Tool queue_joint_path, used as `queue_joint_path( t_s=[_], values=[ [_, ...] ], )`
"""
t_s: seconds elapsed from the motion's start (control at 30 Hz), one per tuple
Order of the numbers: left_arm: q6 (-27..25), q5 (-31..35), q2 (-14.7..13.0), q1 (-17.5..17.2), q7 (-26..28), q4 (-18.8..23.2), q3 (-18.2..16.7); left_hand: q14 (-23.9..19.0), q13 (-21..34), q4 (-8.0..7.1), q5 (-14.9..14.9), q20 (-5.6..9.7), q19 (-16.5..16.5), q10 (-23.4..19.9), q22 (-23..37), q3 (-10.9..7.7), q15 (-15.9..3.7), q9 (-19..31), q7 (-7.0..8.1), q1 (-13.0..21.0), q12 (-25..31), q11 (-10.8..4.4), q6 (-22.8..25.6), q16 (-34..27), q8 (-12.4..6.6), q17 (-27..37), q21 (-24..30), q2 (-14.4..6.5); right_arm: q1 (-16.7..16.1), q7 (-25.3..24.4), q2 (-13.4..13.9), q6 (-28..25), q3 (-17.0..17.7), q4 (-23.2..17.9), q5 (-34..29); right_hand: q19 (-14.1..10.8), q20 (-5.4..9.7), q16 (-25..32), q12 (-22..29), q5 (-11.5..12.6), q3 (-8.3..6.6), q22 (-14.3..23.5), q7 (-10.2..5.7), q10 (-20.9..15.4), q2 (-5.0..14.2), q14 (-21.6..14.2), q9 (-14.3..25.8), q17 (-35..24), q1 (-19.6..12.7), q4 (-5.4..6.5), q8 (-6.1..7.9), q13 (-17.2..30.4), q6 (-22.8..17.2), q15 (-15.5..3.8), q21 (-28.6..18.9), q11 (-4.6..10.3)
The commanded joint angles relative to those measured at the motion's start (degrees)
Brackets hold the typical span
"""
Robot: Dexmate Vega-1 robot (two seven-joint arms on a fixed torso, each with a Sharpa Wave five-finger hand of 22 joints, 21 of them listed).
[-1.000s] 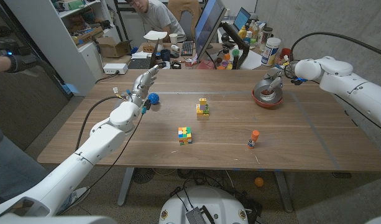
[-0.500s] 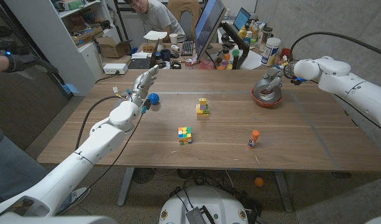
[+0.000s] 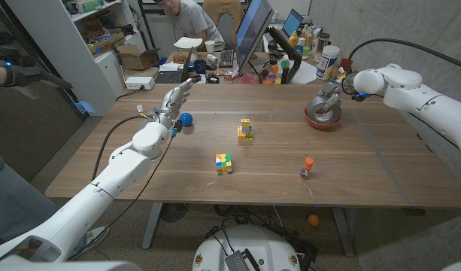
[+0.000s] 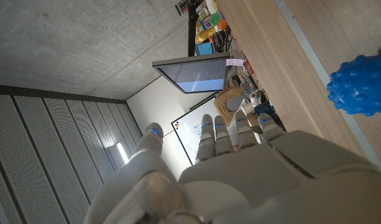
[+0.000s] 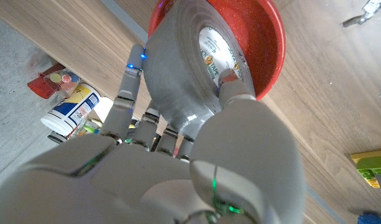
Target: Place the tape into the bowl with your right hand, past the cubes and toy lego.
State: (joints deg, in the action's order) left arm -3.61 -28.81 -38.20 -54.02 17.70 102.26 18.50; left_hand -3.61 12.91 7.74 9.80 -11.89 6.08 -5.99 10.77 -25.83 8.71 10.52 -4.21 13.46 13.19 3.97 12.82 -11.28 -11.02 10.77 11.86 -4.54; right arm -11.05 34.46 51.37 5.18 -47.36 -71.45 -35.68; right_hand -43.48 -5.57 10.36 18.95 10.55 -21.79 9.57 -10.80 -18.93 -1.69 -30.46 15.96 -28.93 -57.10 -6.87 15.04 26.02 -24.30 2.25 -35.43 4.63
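Tape over the bowl, not yet let go.
Right hand (image 5: pixel 196 155) grips the tape (image 5: pixel 187 68) above the bowl (image 5: pixel 265 43) near the desk's far right corner; release remains.

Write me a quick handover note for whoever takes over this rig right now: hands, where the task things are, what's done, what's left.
Right hand: grips the grey tape roll, holding it over the red bowl at the table's far right.
Left hand: holds nothing, fingers apart, raised beside the blue spiky ball.
Rubik's cube and toy lego sit mid-table, left of the tape; glue stick stands nearer the front edge.
Done: tape carried to the bowl.
Left: lower, release it into the bowl, withdraw the right hand.
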Motion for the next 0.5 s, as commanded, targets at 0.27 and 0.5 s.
queue_joint_path(
  t_s=[0.27, 0.5],
  values=[
    [0.9, 0.0, 0.2, 0.7, -1.0, -0.9, 0.4, 0.3, 0.1, -0.04, 0.2, -0.28, 0.3, 0.1, 0.2, -0.44, -0.1, 0.3, -0.07, 0.4, 0.3, -0.24, 0.3, -0.1, -0.27, 0.3, 0.1, 0.3, 0.6, 6.0, 1.0, -1.8, 0.1, -2.2, -0.3, 3.1, -2.64, 0.0, -2.9, 0.4, 0.56, 0.2, 1.14, 3.9, -1.76, 4.5, -0.4, 1.7, 3.5, 0.21, -2.62, -0.9, 5.2, 1.9, 2.8, -1.72],
    [1.2, -0.1, 0.3, 0.8, -1.3, -1.2, 0.4, 0.3, 0.1, -0.05, 0.2, -0.29, 0.4, 0.1, 0.2, -0.44, -0.13, 0.3, -0.07, 0.4, 0.3, -0.22, 0.3, -0.1, -0.26, 0.3, 0.1, 0.3, 0.5, 7.3, 1.5, -2.1, 0.5, -3.7, -0.3, 4.5, -4.3, 0.2, -4.8, 0.9, 1.3, 0.2, 3.01, 6.3, -3.07, 7.2, -0.8, 3.0, 6.1, 0.58, -3.87, -1.6, 9.1, 3.03, 4.8, -4.5]
  ],
)
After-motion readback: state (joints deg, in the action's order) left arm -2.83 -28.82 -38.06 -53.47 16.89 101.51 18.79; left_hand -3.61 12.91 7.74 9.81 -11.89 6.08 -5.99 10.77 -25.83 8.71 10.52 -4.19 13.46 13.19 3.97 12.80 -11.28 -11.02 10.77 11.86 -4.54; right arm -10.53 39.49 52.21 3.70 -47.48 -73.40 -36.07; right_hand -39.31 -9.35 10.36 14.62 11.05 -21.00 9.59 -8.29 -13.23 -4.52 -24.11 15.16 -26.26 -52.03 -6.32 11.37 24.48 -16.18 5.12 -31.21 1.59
